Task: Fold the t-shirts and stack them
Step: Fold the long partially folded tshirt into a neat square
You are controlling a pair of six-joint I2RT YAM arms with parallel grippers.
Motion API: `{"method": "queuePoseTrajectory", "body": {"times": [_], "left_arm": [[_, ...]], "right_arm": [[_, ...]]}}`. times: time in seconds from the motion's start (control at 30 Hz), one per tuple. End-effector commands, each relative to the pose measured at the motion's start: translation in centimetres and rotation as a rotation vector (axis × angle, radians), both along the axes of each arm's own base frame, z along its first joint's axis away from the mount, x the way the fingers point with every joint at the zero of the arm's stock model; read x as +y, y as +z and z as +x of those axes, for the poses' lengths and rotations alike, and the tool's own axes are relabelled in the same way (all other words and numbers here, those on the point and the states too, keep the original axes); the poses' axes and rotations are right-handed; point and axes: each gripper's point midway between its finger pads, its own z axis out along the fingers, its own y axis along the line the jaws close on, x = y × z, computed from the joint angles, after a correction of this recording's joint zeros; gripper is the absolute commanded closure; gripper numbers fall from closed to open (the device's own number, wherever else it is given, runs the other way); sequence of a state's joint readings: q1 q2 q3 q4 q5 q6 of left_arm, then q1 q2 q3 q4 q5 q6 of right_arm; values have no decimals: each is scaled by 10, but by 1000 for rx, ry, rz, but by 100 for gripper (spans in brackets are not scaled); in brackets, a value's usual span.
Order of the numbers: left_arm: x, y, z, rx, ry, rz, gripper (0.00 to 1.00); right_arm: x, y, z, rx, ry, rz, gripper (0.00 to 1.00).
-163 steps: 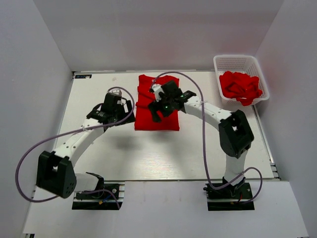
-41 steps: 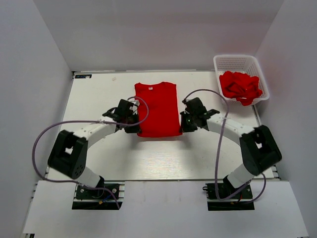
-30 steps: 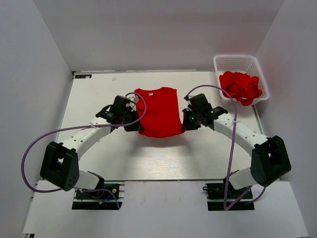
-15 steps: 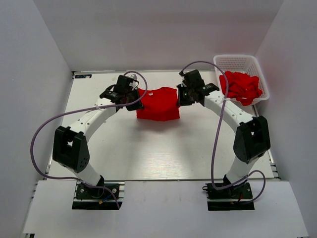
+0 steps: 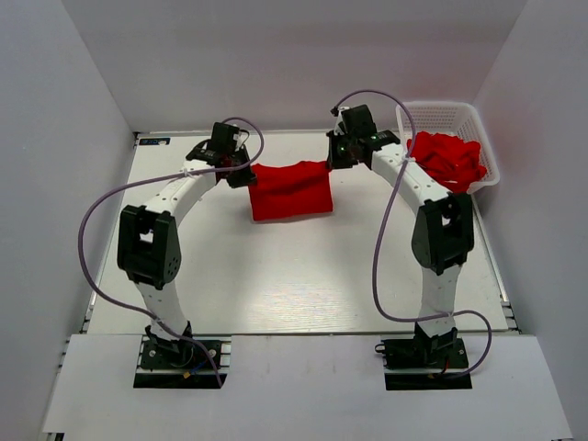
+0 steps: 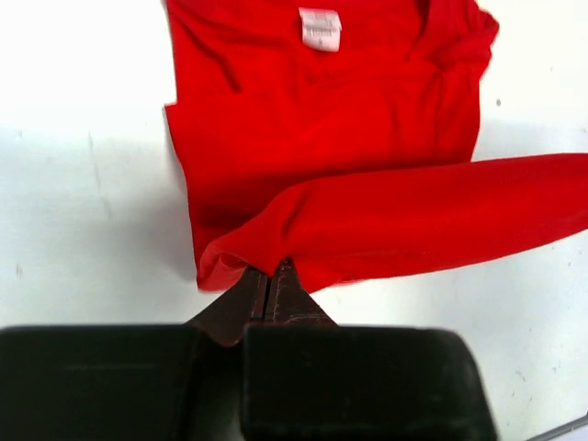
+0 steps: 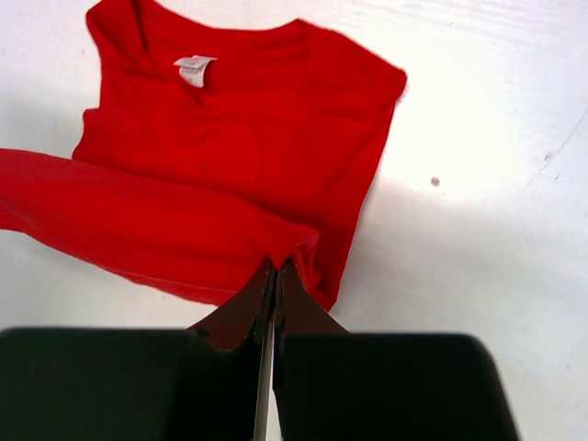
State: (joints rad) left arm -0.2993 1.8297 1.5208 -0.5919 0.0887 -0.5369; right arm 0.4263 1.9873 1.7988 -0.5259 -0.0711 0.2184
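On the white table, the red t-shirt lay at the far middle. Over the last second its near hem had been lifted and carried far, toward the collar, so the half-fold looked nearly made. The basket at far right held more crumpled shirts. The left gripper and right gripper each pinched a hem corner, jaws fully closed on the cloth, short of the neck label.

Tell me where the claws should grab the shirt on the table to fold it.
Grip the shirt by its two hem corners, one claw from each side. It is wide and floppy, so pinching both corners keeps the hem straight. The left claw and right claw are shut on them now.
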Motion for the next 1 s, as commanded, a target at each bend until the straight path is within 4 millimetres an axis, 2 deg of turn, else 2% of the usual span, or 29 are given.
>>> {"method": "queuePoseTrajectory", "body": {"times": [0.0, 0.07, 0.13, 0.2, 0.23, 0.3, 0.33, 0.4, 0.47, 0.53, 0.63, 0.73, 0.77, 0.8, 0.83, 0.87, 0.9, 0.93, 0.97], "left_arm": [[4, 28, 32, -99, 1, -36, 100], [-1, 19, 40, -101, -17, -43, 100], [-4, 23, 50, -121, -29, -71, 100], [-5, 12, 57, -109, -47, -78, 100], [-8, 16, 61, -120, -62, -83, 100], [-6, 15, 69, -123, -60, -92, 100], [-6, 5, 70, -103, -59, -88, 100], [-4, 9, 77, -125, -57, -98, 100], [-5, 4, 82, -126, -58, -99, 100], [-1, 6, 85, -138, -49, -100, 100], [-2, -4, 91, -125, -48, -98, 100], [3, -12, 100, -133, -33, -92, 100], [2, -13, 103, -134, -33, -92, 100], [0, -13, 106, -142, -42, -102, 100], [-1, -21, 108, -130, -41, -100, 100], [3, -17, 114, -142, -33, -102, 100], [3, -22, 114, -133, -32, -100, 85], [3, -17, 117, -146, -33, -103, 64], [2, -17, 120, -150, -33, -103, 50]], "right_arm": [[-4, 17, 28, -69, 9, 11, 100], [-3, 22, 33, -80, 12, 25, 100], [-4, 16, 39, -73, 11, 34, 100], [-4, 17, 47, -90, 10, 48, 100], [-2, 10, 49, -80, 18, 54, 100], [-2, 10, 54, -85, 16, 63, 100], [-4, 12, 59, -95, 11, 72, 100], [-1, 8, 66, -102, 17, 80, 100], [0, 4, 73, -111, 19, 88, 100], [2, 8, 82, -138, 29, 105, 100], [6, 5, 93, -163, 33, 118, 100], [12, -8, 102, -162, 47, 145, 100], [10, -5, 105, -175, 45, 153, 100], [12, -12, 107, -169, 46, 155, 100], [13, -10, 110, -179, 44, 169, 100], [14, -11, 115, -187, 46, 177, 100], [17, -18, 116, -179, 59, 185, 93], [19, -10, 123, -199, 63, 196, 87], [19, -9, 126, -207, 64, 202, 79]]}}
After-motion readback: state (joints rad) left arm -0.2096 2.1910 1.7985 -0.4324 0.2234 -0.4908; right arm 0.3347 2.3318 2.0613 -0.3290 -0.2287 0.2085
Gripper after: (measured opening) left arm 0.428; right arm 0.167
